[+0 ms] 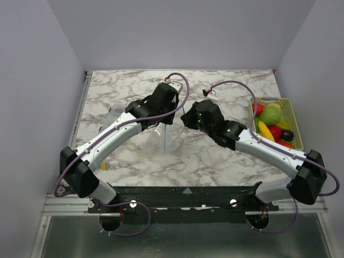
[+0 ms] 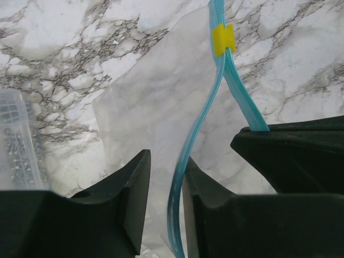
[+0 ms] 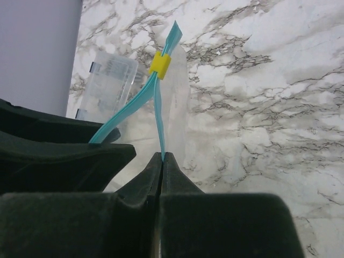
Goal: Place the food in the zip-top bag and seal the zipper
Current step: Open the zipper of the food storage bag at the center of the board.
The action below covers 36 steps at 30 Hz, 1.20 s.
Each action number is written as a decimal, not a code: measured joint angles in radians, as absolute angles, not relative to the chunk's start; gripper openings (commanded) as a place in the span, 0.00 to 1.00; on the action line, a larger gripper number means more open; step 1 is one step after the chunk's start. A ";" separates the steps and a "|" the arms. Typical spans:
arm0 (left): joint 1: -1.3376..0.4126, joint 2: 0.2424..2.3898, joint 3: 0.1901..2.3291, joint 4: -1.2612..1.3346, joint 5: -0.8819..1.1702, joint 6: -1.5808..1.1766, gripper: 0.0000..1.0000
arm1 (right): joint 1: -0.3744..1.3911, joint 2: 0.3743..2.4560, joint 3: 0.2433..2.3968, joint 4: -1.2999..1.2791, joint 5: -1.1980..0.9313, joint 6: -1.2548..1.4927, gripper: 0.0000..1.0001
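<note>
The clear zip-top bag (image 1: 167, 137) hangs between my two grippers above the table's middle. Its teal zipper (image 2: 196, 128) is split open below a yellow slider (image 2: 223, 40). My left gripper (image 2: 166, 188) is open, with one zipper strip running between the fingers and lying against the right finger. My right gripper (image 3: 163, 160) is shut on the other zipper strip (image 3: 159, 115), below the slider (image 3: 160, 64). In the top view the left gripper (image 1: 171, 112) and right gripper (image 1: 186, 118) are close together. The food (image 1: 271, 115), yellow, red and green, lies in the basket at the right.
A yellow-green mesh basket (image 1: 294, 115) stands at the table's right edge. A clear plastic box lies left of the left arm; it also shows in the left wrist view (image 2: 19, 145) and the right wrist view (image 3: 110, 80).
</note>
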State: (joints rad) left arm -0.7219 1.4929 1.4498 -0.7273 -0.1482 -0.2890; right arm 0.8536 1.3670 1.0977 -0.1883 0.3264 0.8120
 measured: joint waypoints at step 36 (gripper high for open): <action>-0.675 1.516 1.453 -0.750 -0.041 -0.348 0.00 | 0.854 1.401 1.268 -0.479 0.421 0.683 0.66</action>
